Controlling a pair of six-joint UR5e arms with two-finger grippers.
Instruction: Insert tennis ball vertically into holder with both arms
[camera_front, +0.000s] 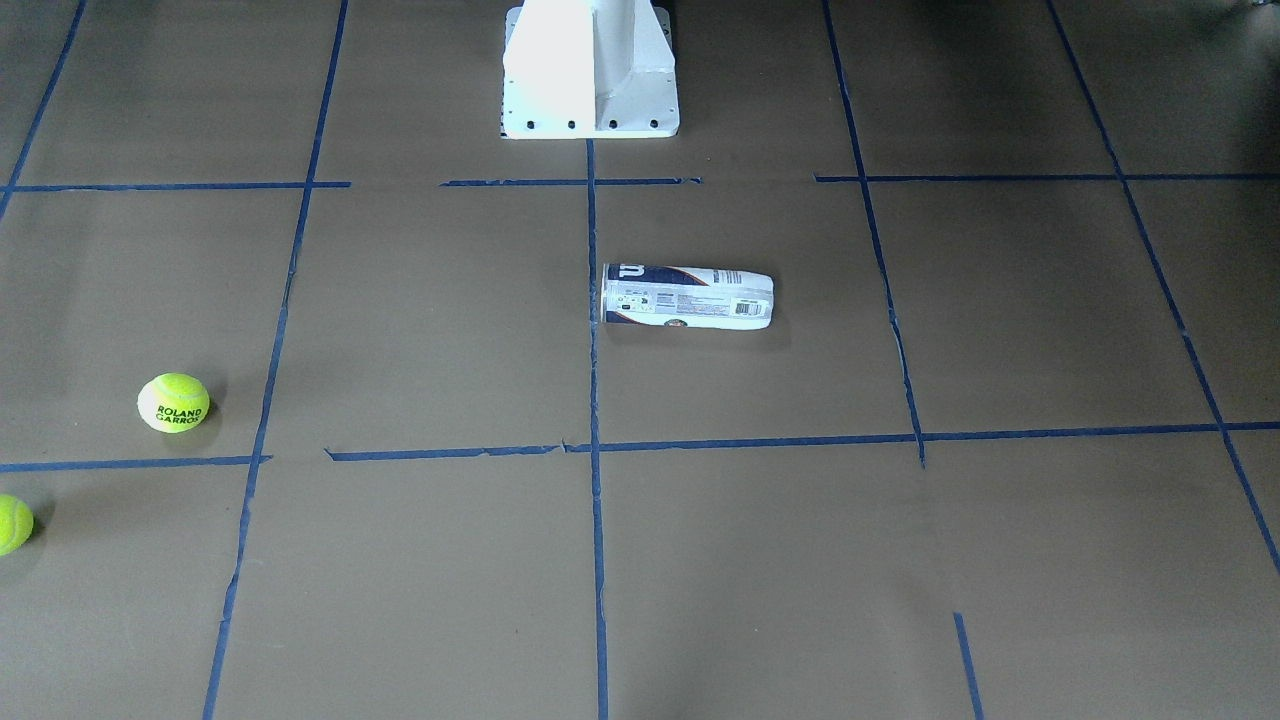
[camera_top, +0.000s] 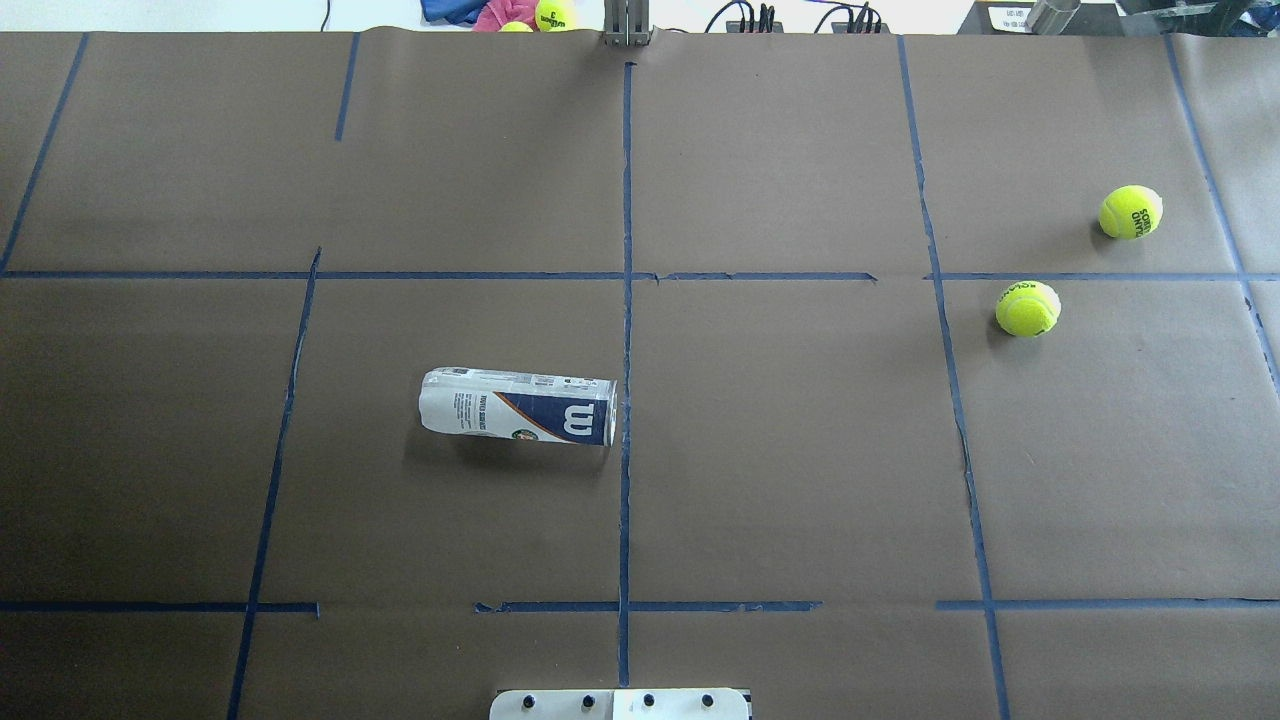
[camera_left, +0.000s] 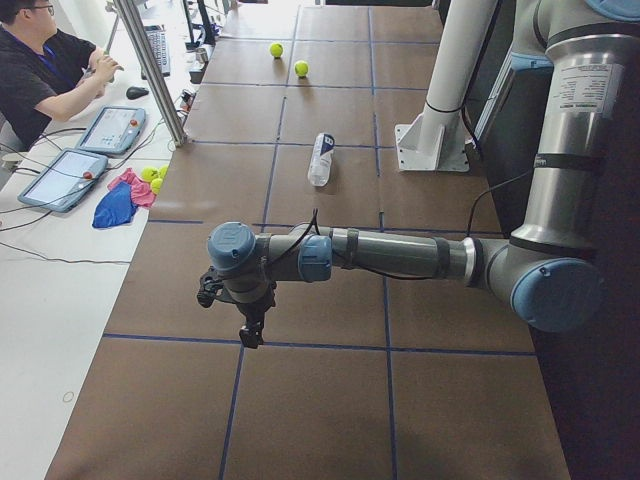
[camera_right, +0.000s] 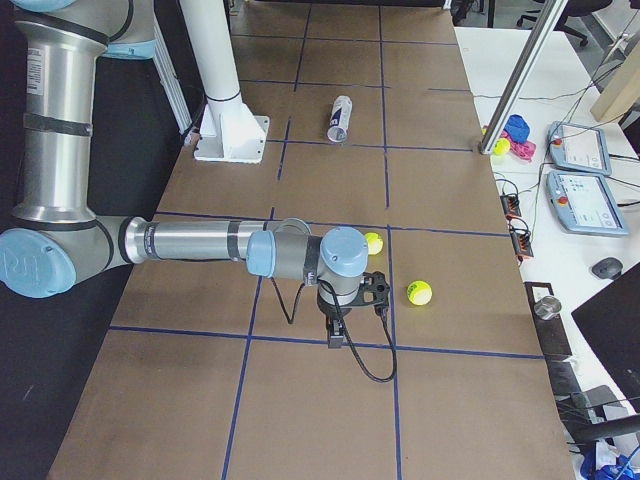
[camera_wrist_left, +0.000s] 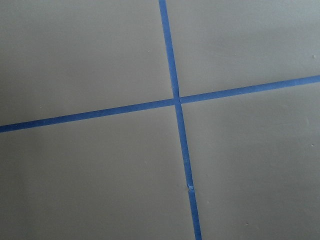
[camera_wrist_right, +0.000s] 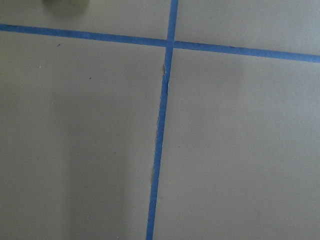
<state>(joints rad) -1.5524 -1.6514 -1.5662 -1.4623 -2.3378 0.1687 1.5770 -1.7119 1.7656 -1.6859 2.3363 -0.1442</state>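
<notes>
The holder (camera_front: 688, 296) lies on its side near the table's middle, its mouth by the centre tape line; it also shows in the overhead view (camera_top: 518, 406). Two yellow tennis balls (camera_top: 1028, 308) (camera_top: 1131, 211) rest on the robot's right side, far from the holder. My left gripper (camera_left: 250, 325) shows only in the exterior left view, hanging over the table's left end; it is open. My right gripper (camera_right: 336, 335) shows only in the exterior right view, just short of the two balls (camera_right: 373, 243); it is open too.
The white pedestal base (camera_front: 590, 70) stands at the robot's edge of the table. Blue tape lines cross the brown paper cover. An operator (camera_left: 40, 60) sits past the far edge with tablets, a cloth and spare balls (camera_top: 555, 12). Both wrist views show paper and tape, the right one also the edge of a ball.
</notes>
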